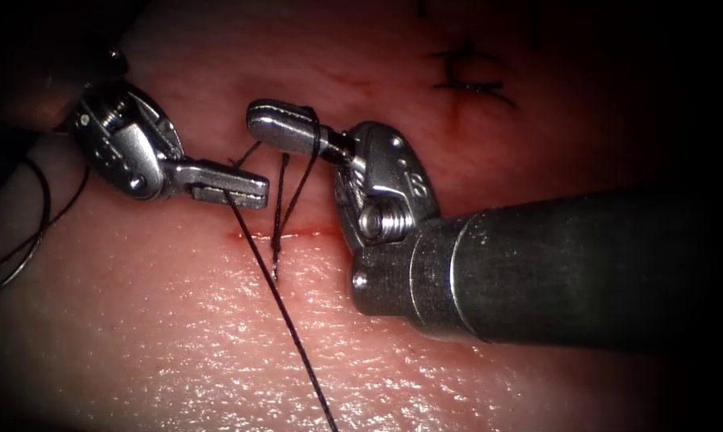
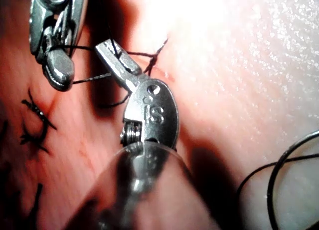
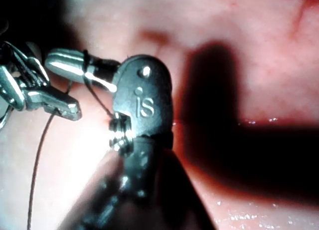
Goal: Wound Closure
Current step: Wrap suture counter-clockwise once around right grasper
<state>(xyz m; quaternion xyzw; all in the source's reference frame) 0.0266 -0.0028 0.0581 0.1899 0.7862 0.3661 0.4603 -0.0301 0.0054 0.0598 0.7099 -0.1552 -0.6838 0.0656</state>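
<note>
Pale, glistening tissue [image 1: 177,336] lies under both of your tools, with the cut [image 1: 285,234] running as a thin red line across it below the two tips. Just above that cut, your left pincer [image 1: 245,190] is clenched on the thread [image 1: 293,336], which runs from its tip down across the cut and away over the tissue. Just above the cut and to its right, your right pincer [image 1: 277,128] is closed, and the thread is wrapped around it in a loop near the base of its jaws; you cannot tell whether anything sits between those jaws. From that loop, two strands drop to the cut, and a short free end [image 1: 276,264] hangs just past it. Further from the cut, above and to its right, finished stitches [image 1: 467,76] show as dark knots. Well to the left of the cut, beyond your left tool, slack thread curls in a loose arc [image 1: 33,232] on the tissue.
</note>
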